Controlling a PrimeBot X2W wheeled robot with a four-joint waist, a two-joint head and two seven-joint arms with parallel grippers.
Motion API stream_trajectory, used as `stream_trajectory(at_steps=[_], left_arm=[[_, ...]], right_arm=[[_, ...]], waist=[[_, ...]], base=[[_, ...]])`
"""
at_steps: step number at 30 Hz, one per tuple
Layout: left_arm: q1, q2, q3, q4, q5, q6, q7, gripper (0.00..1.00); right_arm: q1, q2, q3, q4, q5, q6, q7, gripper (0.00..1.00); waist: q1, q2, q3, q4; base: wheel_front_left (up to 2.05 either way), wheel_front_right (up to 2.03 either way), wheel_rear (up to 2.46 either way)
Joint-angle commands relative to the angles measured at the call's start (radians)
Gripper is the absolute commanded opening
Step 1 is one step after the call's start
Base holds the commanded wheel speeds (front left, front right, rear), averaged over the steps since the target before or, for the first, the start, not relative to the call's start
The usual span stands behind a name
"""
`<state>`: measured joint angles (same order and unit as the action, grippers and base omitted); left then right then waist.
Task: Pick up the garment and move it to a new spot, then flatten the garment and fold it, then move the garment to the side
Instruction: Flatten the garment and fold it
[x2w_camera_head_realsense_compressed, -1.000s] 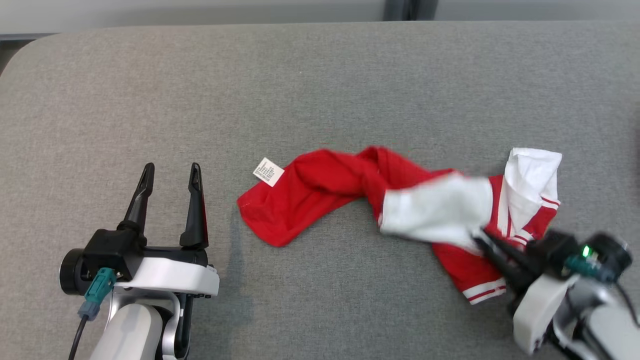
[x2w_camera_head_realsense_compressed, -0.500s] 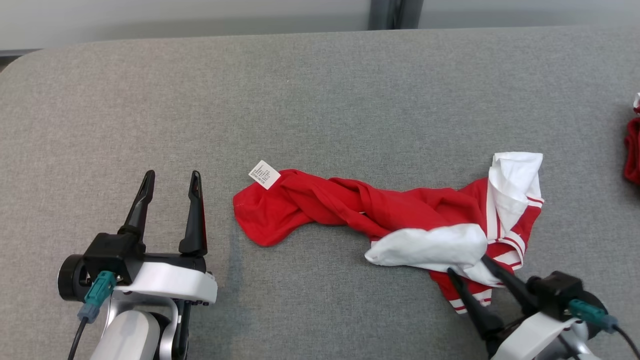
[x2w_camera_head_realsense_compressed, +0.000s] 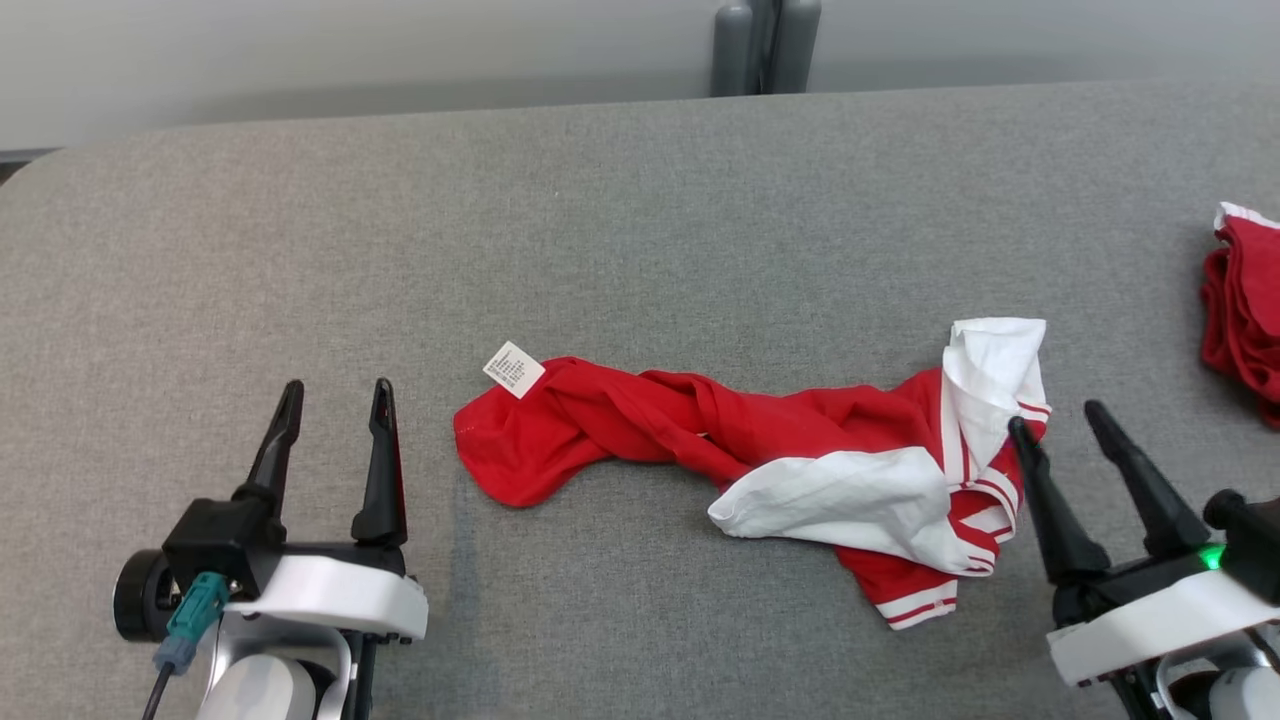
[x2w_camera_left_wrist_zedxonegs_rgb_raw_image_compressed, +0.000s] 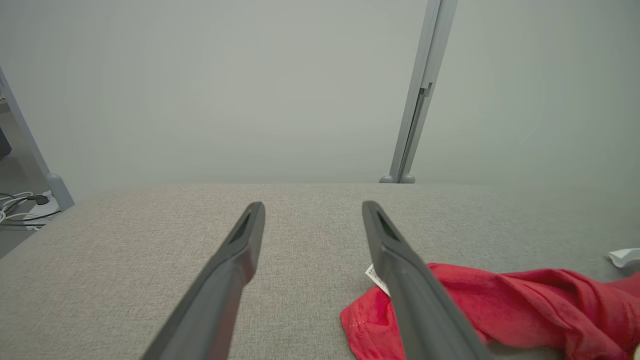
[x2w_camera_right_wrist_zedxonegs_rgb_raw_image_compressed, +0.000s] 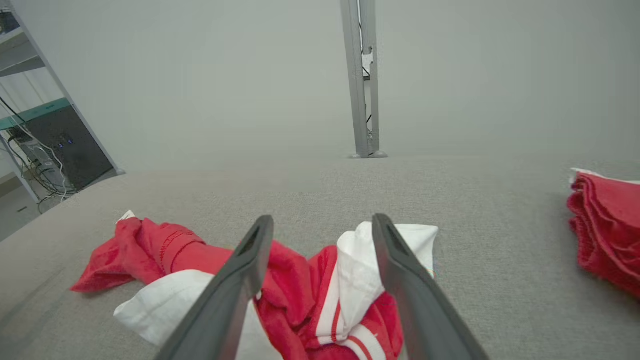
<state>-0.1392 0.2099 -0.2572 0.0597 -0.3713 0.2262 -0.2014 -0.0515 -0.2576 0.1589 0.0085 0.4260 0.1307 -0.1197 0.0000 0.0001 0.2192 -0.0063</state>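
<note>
The garment (x2w_camera_head_realsense_compressed: 620, 420) is a red and white piece with striped trim and a small white label, lying twisted and crumpled on the grey table (x2w_camera_head_realsense_compressed: 640, 220). My right gripper (x2w_camera_head_realsense_compressed: 1056, 417) stands open just right of its white end, fingers apart with nothing between them. The right wrist view has the garment (x2w_camera_right_wrist_zedxonegs_rgb_raw_image_compressed: 145, 245) lying beyond and below my open right gripper (x2w_camera_right_wrist_zedxonegs_rgb_raw_image_compressed: 322, 218). Well to the left of the red end stands my left gripper (x2w_camera_head_realsense_compressed: 338, 390), open and empty. From the left wrist, my open gripper (x2w_camera_left_wrist_zedxonegs_rgb_raw_image_compressed: 313, 205) has the garment (x2w_camera_left_wrist_zedxonegs_rgb_raw_image_compressed: 500, 300) at lower right.
A folded red pile (x2w_camera_head_realsense_compressed: 1245, 300) lies at the table's right edge, also in the right wrist view as the red pile (x2w_camera_right_wrist_zedxonegs_rgb_raw_image_compressed: 605, 225). A grey post (x2w_camera_head_realsense_compressed: 765, 45) stands behind the far edge. The table's far left corner is rounded.
My right gripper has opened and let go of the garment's white part, then drawn back to its right. The garment has settled on the table. The head camera has shifted.
</note>
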Motion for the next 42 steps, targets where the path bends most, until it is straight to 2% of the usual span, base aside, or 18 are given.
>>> stream_trajectory(at_steps=[1, 9, 26, 31, 34, 38, 42], left_arm=[[0.019, 0.006, 0.002, -0.003, -0.005, 0.006, 0.0, 1.0], [0.091, 0.016, -0.009, -0.019, -0.009, 0.017, 0.014, 1.0], [0.09, 0.024, -0.03, -0.022, -0.015, 0.021, 0.034, 1.0], [0.031, 0.017, -0.043, -0.017, -0.023, 0.002, 0.064, 1.0], [-0.025, 0.016, -0.059, 0.009, -0.036, -0.018, 0.122, 1.0], [-0.085, 0.01, -0.072, 0.088, -0.077, -0.042, 0.228, 1.0], [-0.124, -0.003, -0.074, 0.184, -0.112, -0.068, 0.275, 1.0]], right_arm=[[0.002, 0.008, -0.026, -0.02, -0.012, 0.0, -0.014, 1.0], [0.035, 0.039, -0.078, -0.086, -0.056, 0.0, 0.012, 1.0], [0.068, 0.064, -0.099, -0.12, -0.067, 0.0, 0.041, 1.0], [0.053, 0.064, -0.096, -0.126, -0.06, 0.0, 0.04, 1.0], [0.039, 0.058, -0.091, -0.128, -0.056, 0.0, 0.04, 1.0], [0.021, 0.049, -0.078, -0.12, -0.055, 0.0, 0.04, 1.0], [0.01, 0.045, -0.067, -0.108, -0.051, 0.0, 0.034, 1.0]], waist=[[0.0, -0.0001, -0.017, -0.005], [0.0, -0.0001, -0.08, -0.013], [0.0, -0.0001, -0.081, -0.004], [0.0, -0.0001, -0.055, -0.002], [0.0, -0.0001, -0.031, -0.007], [0.0, -0.0001, 0.002, -0.022], [0.0, -0.0001, 0.028, -0.036]], base=[[0.0, 0.0, 0.0], [0.0, 0.0, 0.0], [0.0, 0.0, 0.0], [0.0, 0.0, 0.0], [0.0, 0.0, 0.0], [0.0, 0.0, 0.0], [0.0, 0.0, 0.0]])
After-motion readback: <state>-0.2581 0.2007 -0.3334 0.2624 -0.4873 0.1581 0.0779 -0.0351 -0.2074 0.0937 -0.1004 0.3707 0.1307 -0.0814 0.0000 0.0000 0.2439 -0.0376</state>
